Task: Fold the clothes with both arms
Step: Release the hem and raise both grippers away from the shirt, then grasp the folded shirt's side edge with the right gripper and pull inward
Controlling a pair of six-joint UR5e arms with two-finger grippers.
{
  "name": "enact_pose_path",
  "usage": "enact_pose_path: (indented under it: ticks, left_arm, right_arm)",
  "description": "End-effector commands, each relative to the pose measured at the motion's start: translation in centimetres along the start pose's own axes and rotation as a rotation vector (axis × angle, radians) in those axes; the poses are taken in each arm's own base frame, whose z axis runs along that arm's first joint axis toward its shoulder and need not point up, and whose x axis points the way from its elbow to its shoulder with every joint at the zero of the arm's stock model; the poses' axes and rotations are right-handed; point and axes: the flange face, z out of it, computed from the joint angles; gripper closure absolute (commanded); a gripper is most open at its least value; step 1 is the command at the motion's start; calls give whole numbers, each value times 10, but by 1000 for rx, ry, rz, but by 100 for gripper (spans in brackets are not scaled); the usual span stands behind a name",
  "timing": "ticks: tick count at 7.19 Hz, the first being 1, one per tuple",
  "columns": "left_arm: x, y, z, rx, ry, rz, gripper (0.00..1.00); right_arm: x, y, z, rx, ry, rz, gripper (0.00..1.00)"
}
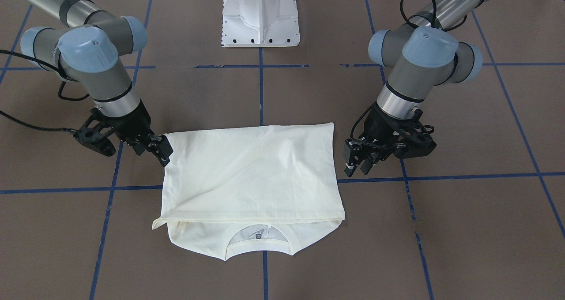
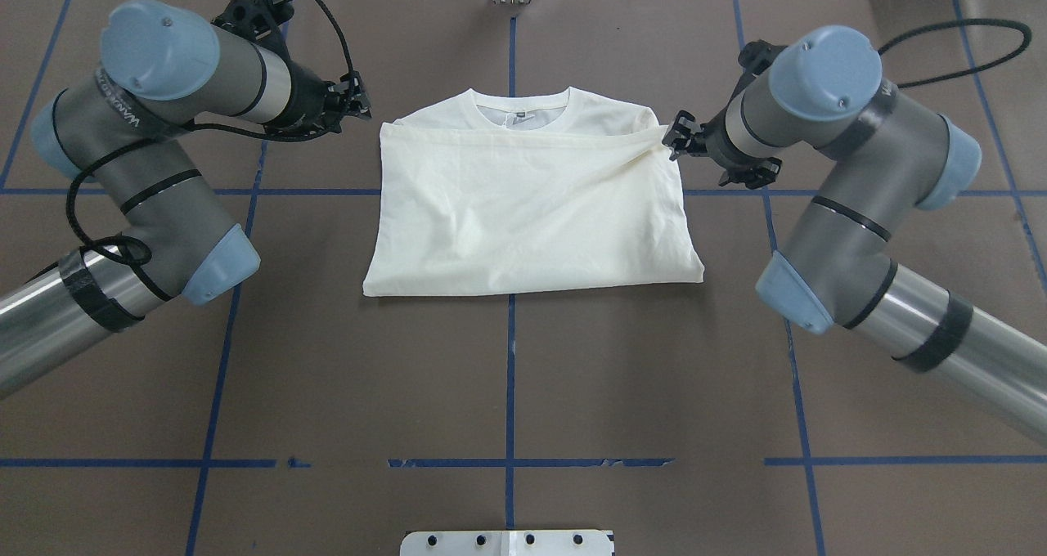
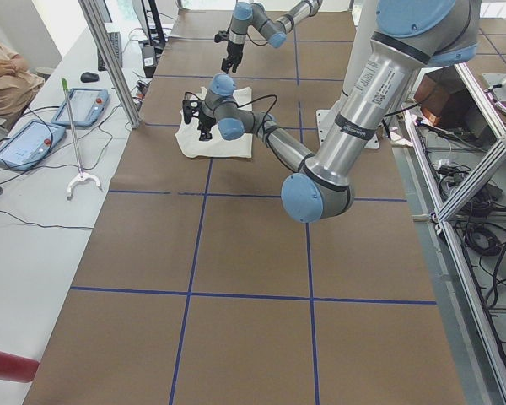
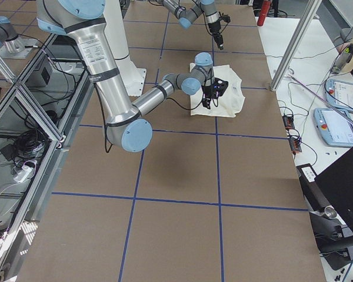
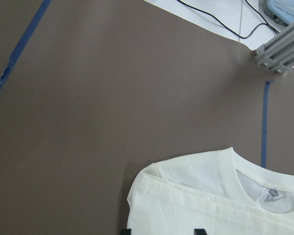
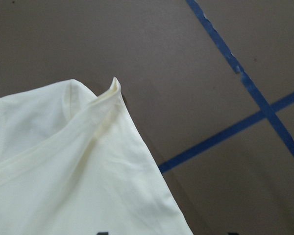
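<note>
The cream-white shirt lies folded into a rectangle on the brown table. Its collar points away from the robot and its neck label is visible. My left gripper hovers open just off the shirt's collar-end left corner, touching nothing; in the front view its two fingers stand apart. My right gripper is at the opposite corner, next to a small raised peak of fabric. In the right wrist view its fingertips sit wide apart with nothing between them.
The white pedestal base stands on the robot's side of the shirt. Blue tape lines grid the table. A metal frame post rises past the far edge. A person sits by tablets on a side bench.
</note>
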Motion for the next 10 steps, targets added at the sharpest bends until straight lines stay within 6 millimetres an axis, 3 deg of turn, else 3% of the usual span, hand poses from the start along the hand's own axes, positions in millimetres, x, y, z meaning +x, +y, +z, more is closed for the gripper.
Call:
enact_pose_path:
  ticks: [1,2,5,6,7,8,10]
  left_arm:
    - [1,3,-5,-6,8,4,47]
    - [1,3,-5,-5,8,4,47]
    - [3,3,-5,-5,11,6,47]
    - [3,3,-5,-5,9,7,47]
    - [3,3,-5,-5,9,7,47]
    - [2,3,-5,-5,8,6,47]
    - [0,2,-3,-3,3,7,47]
  right_arm:
    - [21,63,35,4,47,36,14]
    - [17,69,36,-2,43,59,14]
    - [33,75,49,-7,79,50,15]
    - [38,75,51,-7,87,52,21]
    - [38,75,52,-6,88,53,49]
    - [36,75,49,-10,81,53,99]
    - [32,77,48,-13,77,50,100]
